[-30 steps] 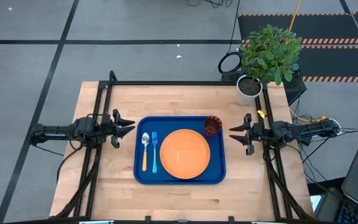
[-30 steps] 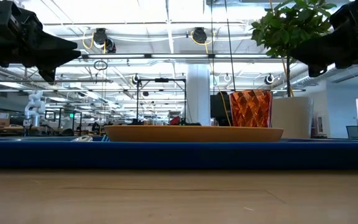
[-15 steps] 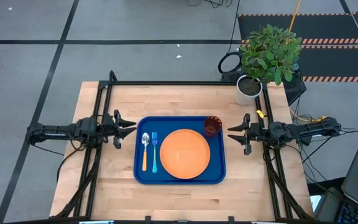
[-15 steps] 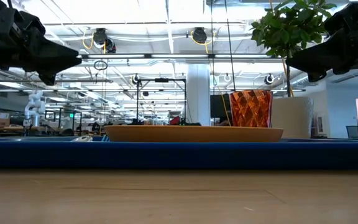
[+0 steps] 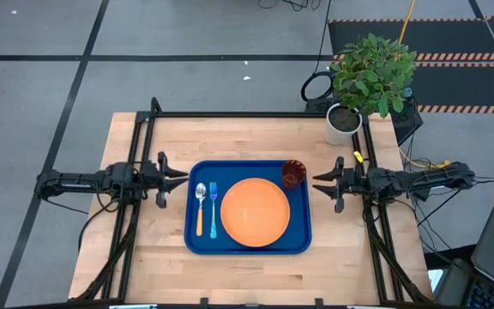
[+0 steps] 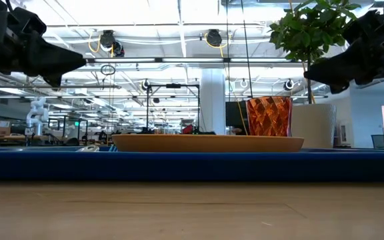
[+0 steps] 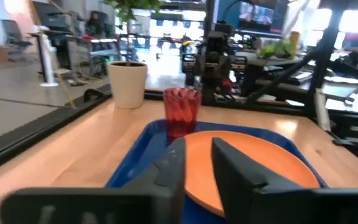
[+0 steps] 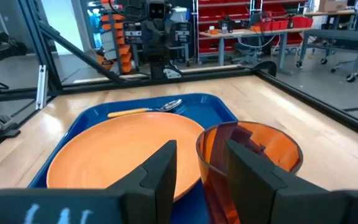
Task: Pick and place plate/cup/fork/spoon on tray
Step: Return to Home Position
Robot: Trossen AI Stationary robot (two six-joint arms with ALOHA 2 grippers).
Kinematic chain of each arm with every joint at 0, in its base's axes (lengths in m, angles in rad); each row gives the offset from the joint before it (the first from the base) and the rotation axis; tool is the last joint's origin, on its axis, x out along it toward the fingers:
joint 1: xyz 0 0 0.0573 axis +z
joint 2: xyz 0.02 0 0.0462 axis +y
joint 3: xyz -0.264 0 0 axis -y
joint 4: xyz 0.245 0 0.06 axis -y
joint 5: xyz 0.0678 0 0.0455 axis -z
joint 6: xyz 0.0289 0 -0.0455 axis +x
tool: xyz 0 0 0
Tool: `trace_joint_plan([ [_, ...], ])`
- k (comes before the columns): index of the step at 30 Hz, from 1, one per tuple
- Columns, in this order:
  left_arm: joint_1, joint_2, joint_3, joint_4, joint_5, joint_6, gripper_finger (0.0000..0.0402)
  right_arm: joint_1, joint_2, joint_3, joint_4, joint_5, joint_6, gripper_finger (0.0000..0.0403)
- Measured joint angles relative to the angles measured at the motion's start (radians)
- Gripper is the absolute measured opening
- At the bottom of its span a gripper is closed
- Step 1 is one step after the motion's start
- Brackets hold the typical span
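Tray (image 5: 247, 249) holds plate (image 5: 255, 211), cup (image 5: 292, 174), fork (image 5: 213, 210), spoon (image 5: 200, 206); left gripper (image 5: 178, 176) and right gripper (image 5: 318, 181) flank it, seemingly part-open, empty.

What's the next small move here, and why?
Probably keep both arms about where they are beside the tray and close both grippers. The plate, cup, fork and spoon all lie on the tray, so nothing seems left to pick. The left gripper and right gripper hang open and empty beside the tray's short sides, touching nothing.
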Motion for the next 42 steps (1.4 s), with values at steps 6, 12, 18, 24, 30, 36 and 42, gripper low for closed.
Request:
trace_joint_plan([
  [6, 0.0, 0.0, 0.0, -0.024, 0.043, -0.011, 0.0009, 0.0, 0.018, 0.0, 0.0, -0.001, 0.011, 0.0125],
  [12, 0.0, 0.0, 0.0, -0.025, 0.019, -0.008, 0.0003, 0.0, 0.028, 0.0, 0.0, -0.001, 0.011, 0.0125],
  [18, 0.0, 0.0, 0.0, -0.026, 0.02, -0.006, 0.0003, 0.0, 0.033, 0.0, 0.0, -0.001, 0.011, 0.0125],
  [24, 0.0, 0.0, 0.0, -0.027, 0.02, -0.009, 0.0007, 0.0, 0.033, 0.0, 0.001, 0.01, 0.009, 0.0125],
  [30, 0.0, 0.0, 0.0, -0.028, 0.02, -0.01, 0.0003, 0.0, 0.033, 0.0, 0.005, 0.029, -0.032, 0.0043],
  [36, 0.0, 0.0, 0.0, -0.029, 0.02, -0.013, 0.0005, 0.0, 0.034, 0.0, 0.005, 0.03, -0.037, 0.0002],
  [42, 0.0, 0.0, 0.0, -0.029, 0.02, -0.014, 0.0005, 0.0, 0.034, 0.0, 0.005, 0.03, -0.035, 0.0],
])
